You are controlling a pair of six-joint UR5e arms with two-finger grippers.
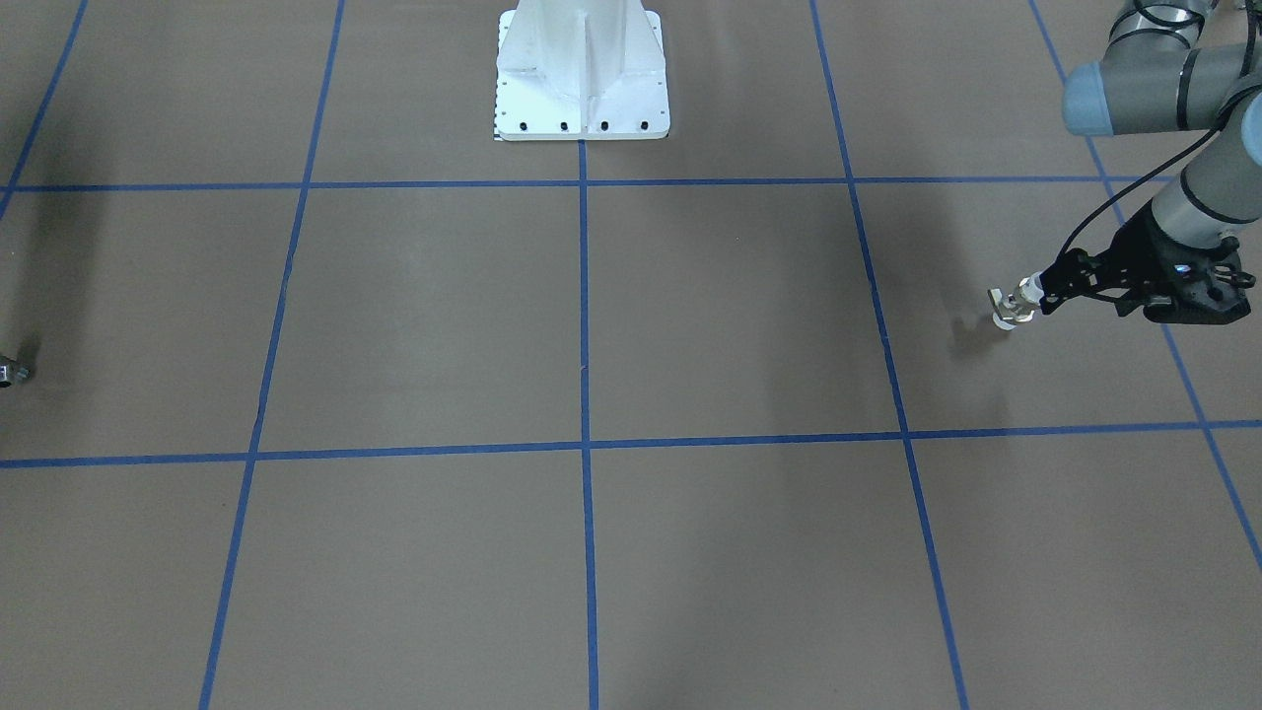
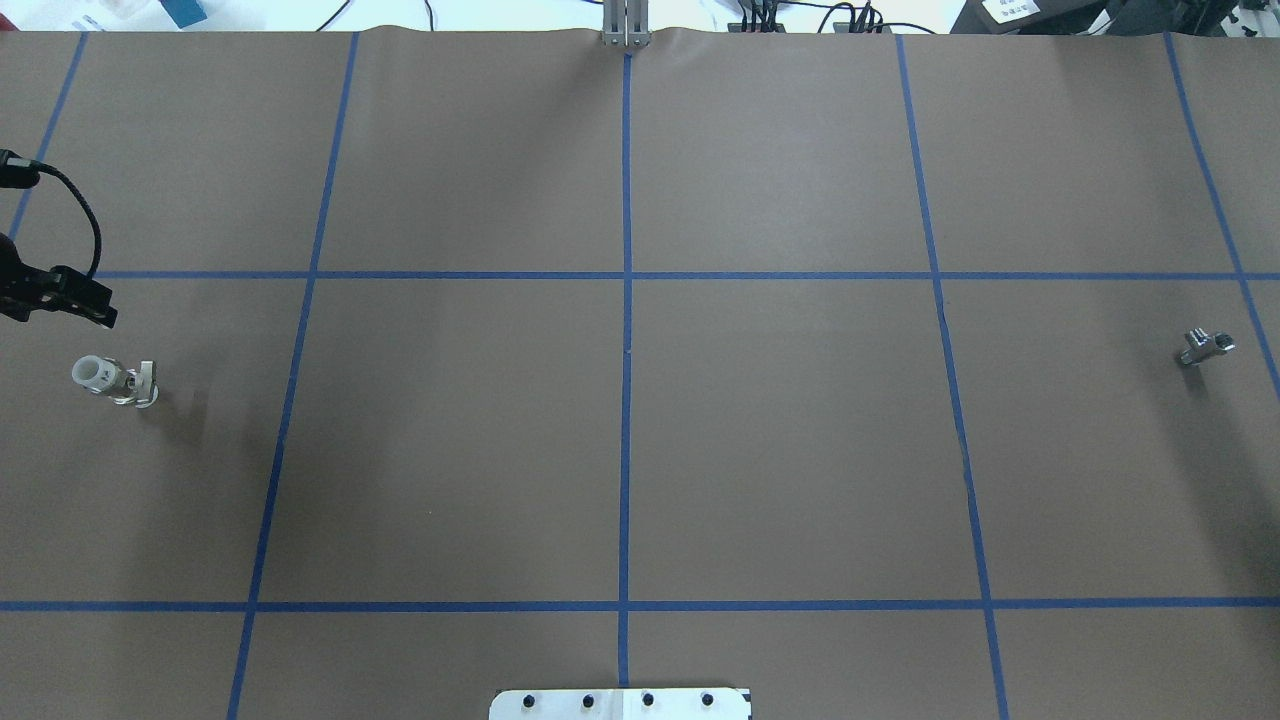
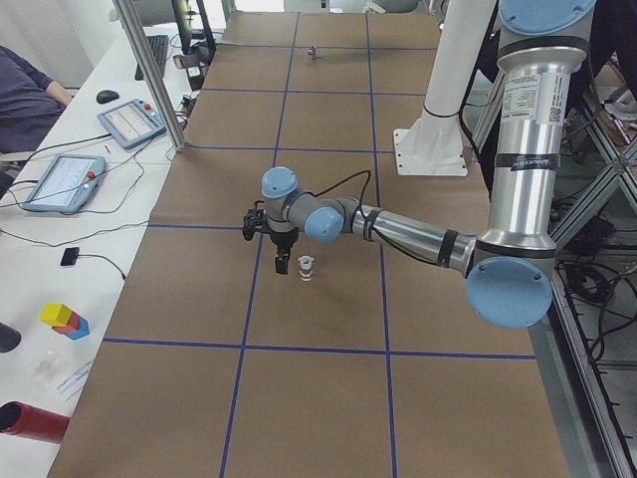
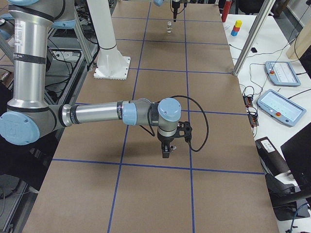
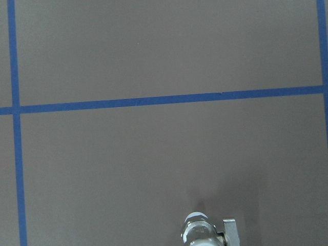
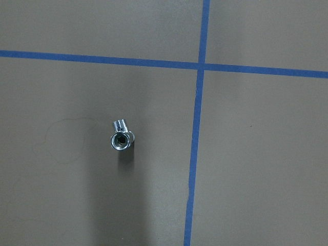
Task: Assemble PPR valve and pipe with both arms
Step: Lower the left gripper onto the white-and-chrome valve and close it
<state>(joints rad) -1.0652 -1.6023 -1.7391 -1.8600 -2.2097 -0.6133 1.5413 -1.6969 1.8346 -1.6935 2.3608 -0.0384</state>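
The PPR valve (image 2: 115,379) stands on the brown paper at the table's left end, just beside the left gripper (image 1: 1047,293), whose fingers' state I cannot tell. The pipe (image 2: 1205,347) lies far right, untouched; the right gripper (image 4: 166,152) hangs above, state unclear. The left arm (image 3: 528,129) reads "UNIVERSAL ROBOTS".

Only legible text I can see is "UNIVERSAL ROBOTS" printed down the left arm (image 3: 526,149) upright tube; nothing else readable.
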